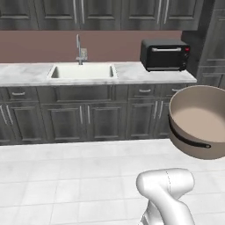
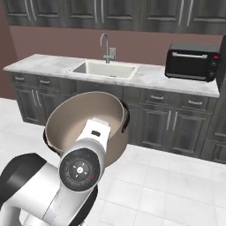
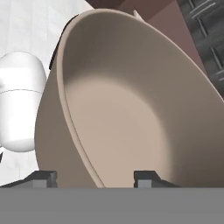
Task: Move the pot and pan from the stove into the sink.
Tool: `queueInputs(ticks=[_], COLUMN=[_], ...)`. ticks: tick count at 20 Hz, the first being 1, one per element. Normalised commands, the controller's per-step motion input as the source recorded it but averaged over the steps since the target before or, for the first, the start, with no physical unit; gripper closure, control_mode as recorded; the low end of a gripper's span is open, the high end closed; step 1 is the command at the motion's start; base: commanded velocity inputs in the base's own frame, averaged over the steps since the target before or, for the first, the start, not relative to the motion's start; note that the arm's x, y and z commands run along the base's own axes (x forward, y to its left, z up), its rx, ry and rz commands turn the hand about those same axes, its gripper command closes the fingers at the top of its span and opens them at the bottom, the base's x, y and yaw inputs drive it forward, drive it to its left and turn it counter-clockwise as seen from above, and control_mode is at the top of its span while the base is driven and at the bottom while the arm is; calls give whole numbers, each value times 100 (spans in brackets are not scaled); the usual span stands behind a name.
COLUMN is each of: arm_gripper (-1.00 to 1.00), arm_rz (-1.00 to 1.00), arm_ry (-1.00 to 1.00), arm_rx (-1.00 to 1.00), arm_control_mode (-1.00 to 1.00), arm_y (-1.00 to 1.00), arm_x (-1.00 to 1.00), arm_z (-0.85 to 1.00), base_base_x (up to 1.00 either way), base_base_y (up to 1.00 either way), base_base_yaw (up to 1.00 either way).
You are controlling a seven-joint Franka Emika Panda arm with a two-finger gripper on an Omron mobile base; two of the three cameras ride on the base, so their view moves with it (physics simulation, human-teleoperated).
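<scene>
Straddling the rim of a round tan-beige deep pot (image 3: 127,118), the two dark fingertips (image 3: 148,178) of the gripper (image 3: 95,179) are seen in the hand view, one outside the wall and one inside it, so the pot wall is clamped between them. The pale inside of the pot is shown there at close range. In the right base view the pot (image 2: 84,121) is held up in the air, tilted with its mouth turned toward the camera, partly hidden by the white arm (image 2: 81,163) in front of it; a dark band at its rim is visible on the right edge. In the left base view the pot (image 1: 200,121) is cut by the right edge, and its dark side handle is seen against the beige wall. Beyond the pot, across the pale tiled floor (image 1: 66,176), the white rectangular sink (image 1: 82,71) is set in a white marble counter (image 1: 24,74). A curved silver faucet (image 2: 106,47) stands behind the sink, and a black toaster oven (image 2: 192,62) is placed well to the right of the sink.
</scene>
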Motion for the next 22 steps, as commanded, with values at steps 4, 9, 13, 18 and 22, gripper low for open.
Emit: queueInputs(ticks=[4,9,13,18,22], arm_gripper=[100,100,100,100,100], arm_rz=[0,0,0,0,0], arm_ry=[0,0,0,0,0], arm_rx=[0,0,0,0,0], arm_control_mode=[100,100,100,100,100], arm_y=[0,0,0,0,0], arm_x=[0,0,0,0,0], arm_z=[0,0,0,0,0], base_base_x=[99,99,100,100,99], base_base_y=[25,25,23,21,12], base_base_yaw=[0,0,0,0,0])
